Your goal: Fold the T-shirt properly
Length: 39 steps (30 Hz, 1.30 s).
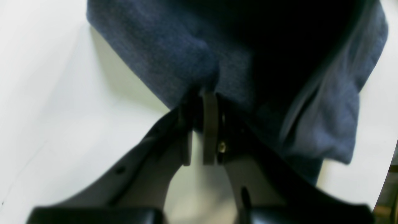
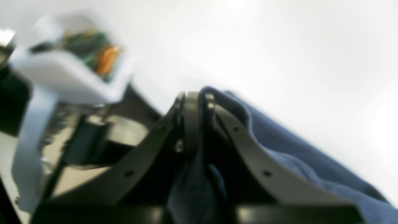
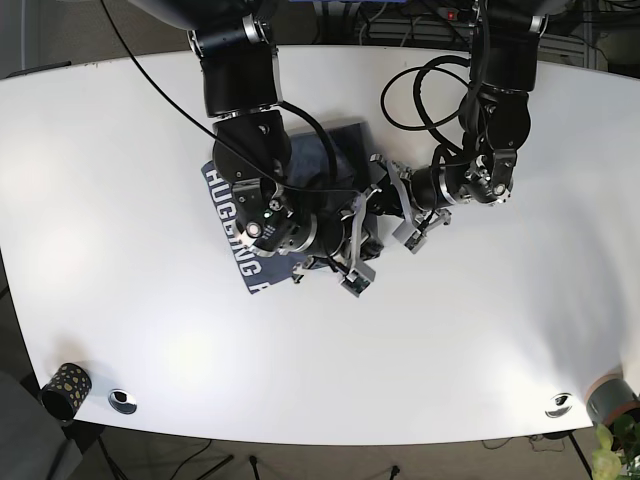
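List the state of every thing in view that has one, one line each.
T-shirt: partly folded, flat on the table, white lettering up.
Left end effector: shut on the T-shirt's fabric.
Right end effector: shut on the T-shirt's edge.
Table: white, bearing the shirt.
Dotted cup: upright at the table's corner.

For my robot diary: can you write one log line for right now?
step: folding | left tool: shut on T-shirt | right tool: shut on T-shirt | surface: white table

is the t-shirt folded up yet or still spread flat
Partly folded: the T-shirt lies mostly flat on the table, both grippers pinching it.
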### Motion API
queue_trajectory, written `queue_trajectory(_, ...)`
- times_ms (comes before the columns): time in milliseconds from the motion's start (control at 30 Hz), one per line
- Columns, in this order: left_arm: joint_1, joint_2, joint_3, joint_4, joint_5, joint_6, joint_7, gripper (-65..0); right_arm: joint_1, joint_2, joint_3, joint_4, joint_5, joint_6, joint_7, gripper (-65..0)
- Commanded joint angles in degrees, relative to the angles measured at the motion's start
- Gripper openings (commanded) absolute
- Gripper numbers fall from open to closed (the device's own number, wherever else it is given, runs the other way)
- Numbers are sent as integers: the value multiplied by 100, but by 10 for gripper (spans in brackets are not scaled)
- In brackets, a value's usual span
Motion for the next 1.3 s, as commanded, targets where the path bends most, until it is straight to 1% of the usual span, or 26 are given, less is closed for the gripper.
queue_trajectory(0,-139,-3,2,80,-4,-25,-5,-608,156,-44,-15,-193,114,32,168,-650)
queue_trajectory(100,-157,-3,-15,80,-12,-25,-5,-608,165,-44,-15,-439,114,32,432,-637)
queue_trajectory(133,-157,-3,-15,89,-12,-25,-5,-608,165,-44,-15,-483,114,32,502,-610)
queue_trajectory(233,-157,-3,-24,98,-12,-25,-5,-608,165,-44,-6,-509,114,32,564,-488)
queue_trajectory(267,-157,-3,-33,124,-12,-25,-5,-610,165,-44,3,-483,114,32,581,-420)
queue_trajectory(300,-157,-3,-41,186,-12,-25,-5,-610,165,-44,3,-483,114,32,581,-374)
queue_trajectory(367,-139,-3,-41,309,-12,-25,-5,-610,165,-44,3,-465,114,32,581,-312)
queue_trajectory(400,-130,-3,-50,397,-12,-25,-5,-611,165,-44,3,-422,114,32,581,-301)
queue_trajectory(467,-122,-20,-85,555,-12,-25,12,-611,165,-44,3,-254,114,32,581,-301)
queue_trajectory(567,-25,-46,-349,836,-12,-25,39,-611,165,-44,3,18,123,32,581,-301)
queue_trajectory(633,116,-187,-630,1047,-12,-25,39,-611,165,-44,3,291,123,32,555,-301)
queue_trajectory(733,168,-381,-841,1214,-12,-25,39,-611,156,-44,21,616,176,32,538,-301)
queue_trajectory(800,177,-548,-965,1302,-12,-25,39,-610,130,-37,232,774,343,32,450,-301)
queue_trajectory(900,177,-759,-1070,1390,-4,-25,39,-610,95,-1,803,906,686,32,107,-301)
queue_trajectory(1033,124,-899,-1070,1540,-4,-25,47,-608,69,245,1427,1082,1266,32,-262,-301)
queue_trajectory(1100,63,-908,-1026,1716,14,-25,47,-608,7,438,1682,1126,1547,32,-500,-301)
queue_trajectory(1167,-95,-899,-798,1847,23,-25,91,-608,-125,614,1876,1143,1750,32,-570,-301)
queue_trajectory(1267,-324,-829,-393,1918,-4,-25,241,-608,-283,860,2069,1143,1908,32,-570,-301)
